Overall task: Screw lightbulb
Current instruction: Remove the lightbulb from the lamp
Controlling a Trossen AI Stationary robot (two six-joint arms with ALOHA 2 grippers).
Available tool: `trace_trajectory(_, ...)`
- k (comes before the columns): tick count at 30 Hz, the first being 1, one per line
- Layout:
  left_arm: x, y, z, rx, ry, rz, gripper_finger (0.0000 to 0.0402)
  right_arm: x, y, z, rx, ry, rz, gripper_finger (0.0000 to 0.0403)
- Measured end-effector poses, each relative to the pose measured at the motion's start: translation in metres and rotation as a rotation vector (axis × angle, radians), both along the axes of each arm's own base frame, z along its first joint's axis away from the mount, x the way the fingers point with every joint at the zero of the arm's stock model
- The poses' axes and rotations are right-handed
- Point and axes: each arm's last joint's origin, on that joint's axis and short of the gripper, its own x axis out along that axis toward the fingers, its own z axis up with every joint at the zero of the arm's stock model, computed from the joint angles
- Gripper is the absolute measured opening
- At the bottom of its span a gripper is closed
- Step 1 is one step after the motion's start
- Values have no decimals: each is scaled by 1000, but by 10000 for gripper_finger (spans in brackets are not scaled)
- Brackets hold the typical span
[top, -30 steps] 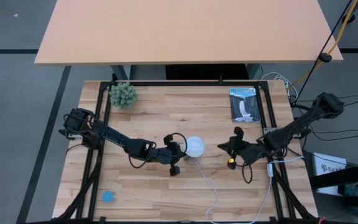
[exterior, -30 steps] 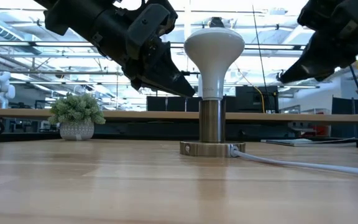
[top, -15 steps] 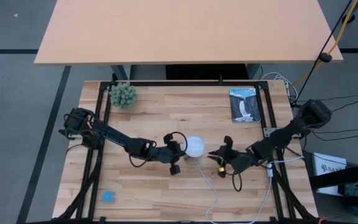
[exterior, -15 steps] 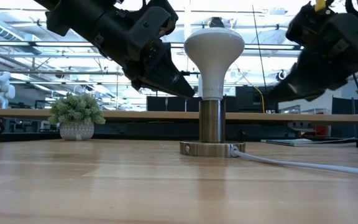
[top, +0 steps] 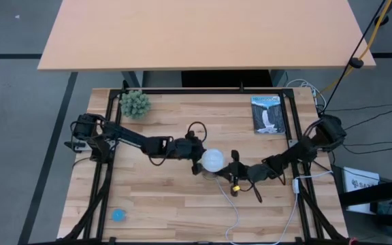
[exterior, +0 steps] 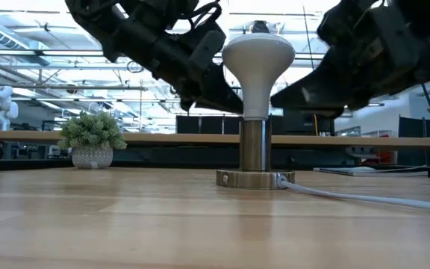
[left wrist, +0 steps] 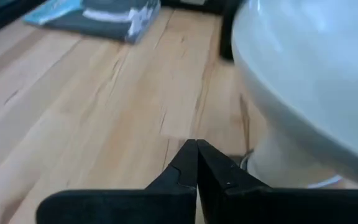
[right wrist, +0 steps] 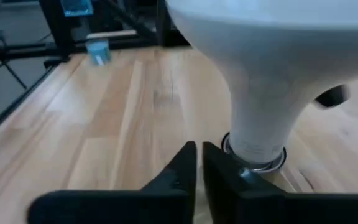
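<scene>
The white lightbulb (top: 214,160) stands upright with its screw base in a metal socket post (exterior: 254,146) on a round disc base (exterior: 254,179) near the table's middle. My left gripper (top: 197,155) is shut and hangs just left of the bulb, at the height of its neck (exterior: 254,97). In the left wrist view (left wrist: 196,163) wood shows between it and the bulb (left wrist: 303,74). My right gripper (top: 229,165) is shut and hangs just right of the bulb. Its tips (right wrist: 199,158) are beside the bulb's neck (right wrist: 260,124), and no touch shows.
A white cord (top: 233,207) runs from the socket base to the table's near edge. A small potted plant (top: 135,103) stands at the far left and a booklet (top: 267,113) lies at the far right. A small blue object (top: 118,215) lies at the near left corner.
My right gripper has moved toward the table's left edge, from well right of the bulb to close beside it. My left gripper has shifted toward the far edge, from the bulb's near-left to its left side. The bulb and socket have stayed put.
</scene>
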Motion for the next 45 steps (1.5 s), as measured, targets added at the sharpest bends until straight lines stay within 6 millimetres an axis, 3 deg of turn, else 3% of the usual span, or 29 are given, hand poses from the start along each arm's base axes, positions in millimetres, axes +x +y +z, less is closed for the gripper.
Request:
trace_trajectory(4,1,4,1,-4,-15,-25,0,5,-11,1,17,2,4,9)
trace_trajectory(13,14,1,-21,-40,-61,-108,0,6,-17,3,27,13,23,1)
trace_trajectory(20,14,-1,-20,-51,-74,-120,0,4,-18,0,34,68,15,1)
trace_trajectory(28,13,-14,-20,-57,-70,-162,0,-8,-22,17,14,135,18,0)
trace_trajectory(39,9,-40,-20,-84,-68,-214,0,-26,-33,30,-31,219,-138,0)
trace_trajectory(45,9,-40,-20,-59,-64,-159,0,-35,-20,33,70,248,-19,0)
